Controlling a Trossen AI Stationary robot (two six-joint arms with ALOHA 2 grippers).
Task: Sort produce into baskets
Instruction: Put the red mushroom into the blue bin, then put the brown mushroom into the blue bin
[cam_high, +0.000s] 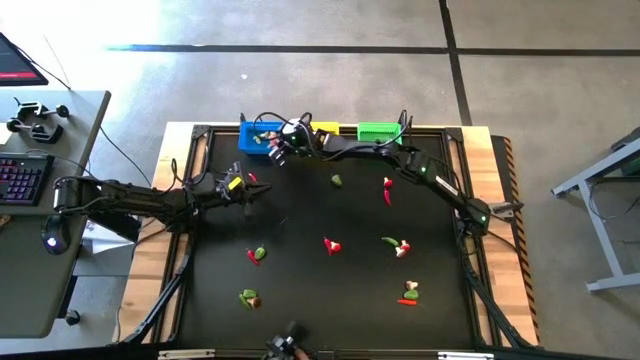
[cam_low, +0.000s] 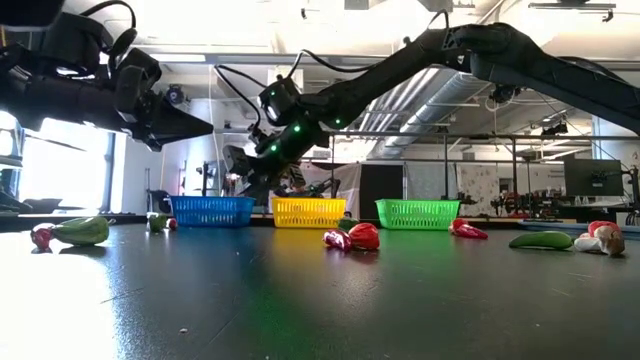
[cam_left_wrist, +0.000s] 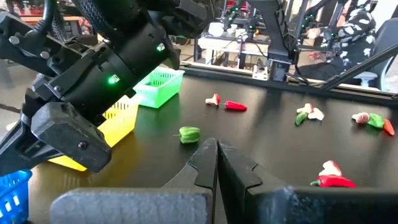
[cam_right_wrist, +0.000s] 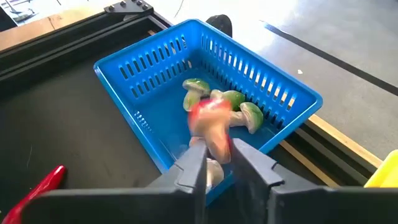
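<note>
Above blue basket (cam_right_wrist: 149, 71), blurred red-white produce (cam_right_wrist: 210, 127), orientation unclear

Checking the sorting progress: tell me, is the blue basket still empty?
No, the blue basket already holds several green and whitish produce pieces.

I count three baskets along the worktop's far edge: one blue basket (cam_high: 258, 137), one yellow basket (cam_high: 327, 131), one green basket (cam_high: 379, 131).

Loose produce lies in eight spots on the worktop (cam_high: 300, 215). Five of them are in the middle or toward the near edge and three are farther up. Some spots are tight pairs I cannot split from above.

Inside the blue basket I make out three green-and-whitish pieces (cam_right_wrist: 233, 98). There is one more red-and-pale piece (cam_right_wrist: 211, 124), too blurred to name.

Of pincers I have two: my left gripper (cam_left_wrist: 216, 144) and my right gripper (cam_right_wrist: 217, 155).
</note>
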